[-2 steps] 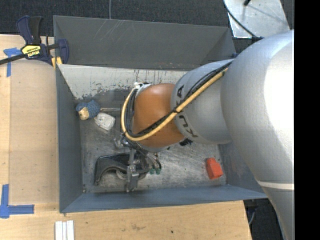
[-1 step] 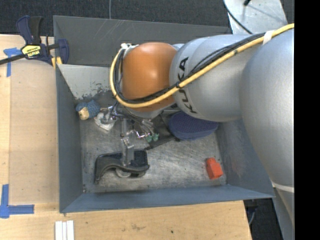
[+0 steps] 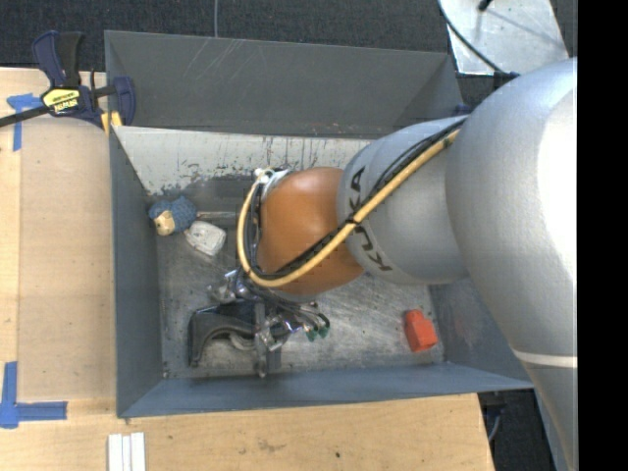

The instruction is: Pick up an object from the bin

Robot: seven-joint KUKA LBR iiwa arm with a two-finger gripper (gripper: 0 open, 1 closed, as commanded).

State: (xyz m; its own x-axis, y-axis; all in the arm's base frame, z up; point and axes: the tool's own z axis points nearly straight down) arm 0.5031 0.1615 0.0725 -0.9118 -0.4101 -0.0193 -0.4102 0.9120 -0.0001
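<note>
My gripper (image 3: 263,334) is low in the bin near the front wall, below the arm's orange cover. It stands at the right end of a black curved thing (image 3: 210,326) that lies along the front of the bin floor; whether they touch I cannot tell. A pale grey-white lump (image 3: 204,237) lies further back to the left. Beside it, near the left wall, is a small blue and tan thing (image 3: 169,214).
A small orange-red block (image 3: 420,330) lies at the front right of the bin floor, apart from the gripper. The arm and its orange cover hang over the middle and right of the bin and hide the floor beneath.
</note>
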